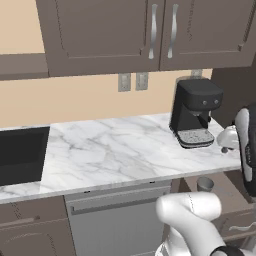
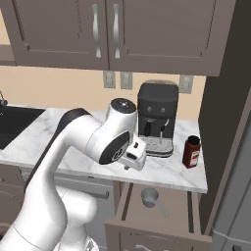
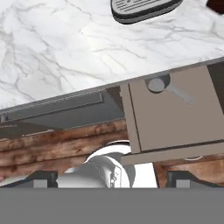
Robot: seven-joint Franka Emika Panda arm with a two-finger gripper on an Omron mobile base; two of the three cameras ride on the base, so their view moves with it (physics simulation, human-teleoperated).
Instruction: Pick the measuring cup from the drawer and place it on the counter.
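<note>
Along the wall runs the counter, with the coffee machine on it; below its right end the drawer stands pulled out. Inside, near the back, sits the measuring cup — handle pointing forward-right. It lies below and ahead of the gripper — how wide the jaws stand, I cannot tell.

measuring cup in open drawer, coffee machine on counter
</note>
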